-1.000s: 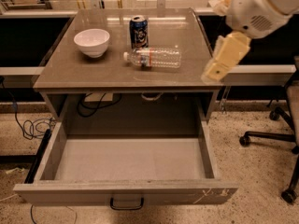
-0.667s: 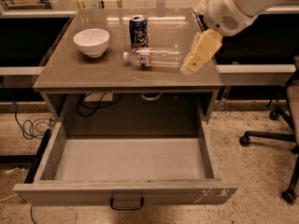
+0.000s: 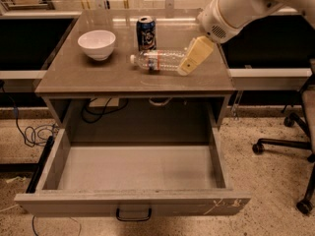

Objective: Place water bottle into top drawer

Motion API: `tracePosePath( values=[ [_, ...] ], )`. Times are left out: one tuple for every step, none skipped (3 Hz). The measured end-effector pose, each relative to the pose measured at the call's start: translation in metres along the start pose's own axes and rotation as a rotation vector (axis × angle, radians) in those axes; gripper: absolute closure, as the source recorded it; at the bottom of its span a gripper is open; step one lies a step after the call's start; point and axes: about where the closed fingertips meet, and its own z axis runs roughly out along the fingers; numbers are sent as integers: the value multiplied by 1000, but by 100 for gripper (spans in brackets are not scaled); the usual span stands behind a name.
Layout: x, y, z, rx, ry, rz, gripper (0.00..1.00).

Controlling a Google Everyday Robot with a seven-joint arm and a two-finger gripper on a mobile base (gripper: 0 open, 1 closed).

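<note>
The water bottle (image 3: pixel 157 61) lies on its side on the grey tabletop (image 3: pixel 98 77), white cap pointing left, red-and-white label band near its middle. My gripper (image 3: pixel 185 69) hangs from the white arm at the upper right, and its cream-coloured fingers reach down over the base end of the bottle. The top drawer (image 3: pixel 133 168) is pulled fully out below the tabletop, its grey interior bare, with a dark bail handle (image 3: pixel 134 214) on the scuffed front panel.
A dark blue drink can (image 3: pixel 146 33) stands upright just behind the bottle. A white bowl (image 3: pixel 97 44) sits at the left of the tabletop. Cables (image 3: pixel 34 132) hang at the left, and an office chair base (image 3: pixel 290 146) is at the right.
The arm has swung left and toward the tabletop, bringing my gripper from beyond the table's right edge to the bottle's base end. Bottle, can, bowl and drawer have not moved.
</note>
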Motion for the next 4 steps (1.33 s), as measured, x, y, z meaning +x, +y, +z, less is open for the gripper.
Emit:
tracePosePath(
  values=[
    [19,-15,32,-4,25,59,0],
    [32,-24,63,-24,45,99,0],
    [25,-29,90,-50,41,95,0],
    [-7,-30,123,-100,18,45,0]
  ],
)
